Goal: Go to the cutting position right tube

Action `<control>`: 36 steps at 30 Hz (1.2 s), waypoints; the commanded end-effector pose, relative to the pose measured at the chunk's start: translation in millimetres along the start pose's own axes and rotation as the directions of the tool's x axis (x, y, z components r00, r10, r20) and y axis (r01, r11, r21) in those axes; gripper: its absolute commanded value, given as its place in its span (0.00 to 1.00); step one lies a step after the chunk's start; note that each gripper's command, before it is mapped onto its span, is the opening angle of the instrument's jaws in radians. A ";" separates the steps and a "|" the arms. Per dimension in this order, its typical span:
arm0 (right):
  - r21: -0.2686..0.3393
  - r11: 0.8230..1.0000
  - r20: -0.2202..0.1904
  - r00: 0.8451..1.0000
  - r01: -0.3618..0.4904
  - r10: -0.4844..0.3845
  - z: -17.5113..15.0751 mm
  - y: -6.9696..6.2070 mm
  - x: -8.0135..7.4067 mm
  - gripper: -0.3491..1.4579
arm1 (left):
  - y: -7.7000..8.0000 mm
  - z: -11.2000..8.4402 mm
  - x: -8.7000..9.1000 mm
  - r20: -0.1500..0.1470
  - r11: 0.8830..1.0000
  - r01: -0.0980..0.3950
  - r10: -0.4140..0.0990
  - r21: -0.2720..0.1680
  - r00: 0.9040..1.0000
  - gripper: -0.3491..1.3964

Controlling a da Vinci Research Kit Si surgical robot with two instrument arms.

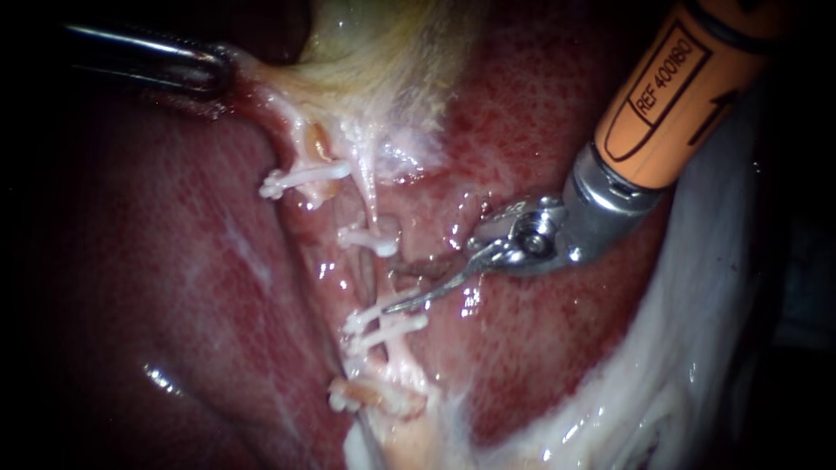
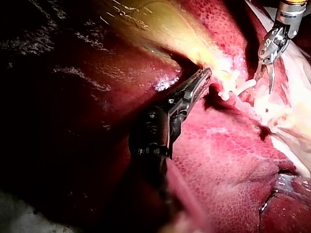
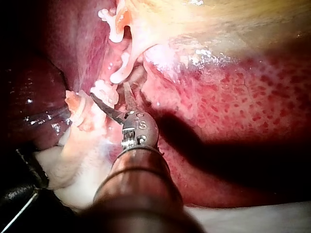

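The wet, dark red liver (image 1: 174, 287) carries everything in view. On it lie the pale yellow gallbladder (image 1: 383, 43), thin tubes (image 1: 369, 187) crossed by white clips (image 1: 305, 178), and whitish tissue (image 1: 679, 365) along one side.

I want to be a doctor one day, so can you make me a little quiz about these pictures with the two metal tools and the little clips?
1. True or false: the jaws of the right instrument are shut.
2. Pick one: the clips are A) white, B) black, C) green.
3. Fill in the gap: the jaws of the left instrument are shut on the yellowish ______.

Key:
1. False. A gap shows between its jaws.
2. A.
3. gallbladder.
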 end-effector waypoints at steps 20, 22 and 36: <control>0.151 0.988 -0.112 0.993 0.044 -0.027 0.8 1.5 1.8 0.96 | 0.0 0.1 0.0 0.000 1.000 0.000 0.000 0.000 1.000 0.00; 0.171 0.984 -0.121 0.992 0.043 -0.022 0.8 1.5 1.7 0.96 | 0.0 0.1 0.0 0.000 1.000 0.000 0.000 0.000 1.000 0.00; 0.299 0.941 -0.185 0.977 0.160 -0.108 1.8 0.1 1.9 0.84 | 0.0 0.1 0.0 0.000 1.000 0.000 0.000 0.000 1.000 0.00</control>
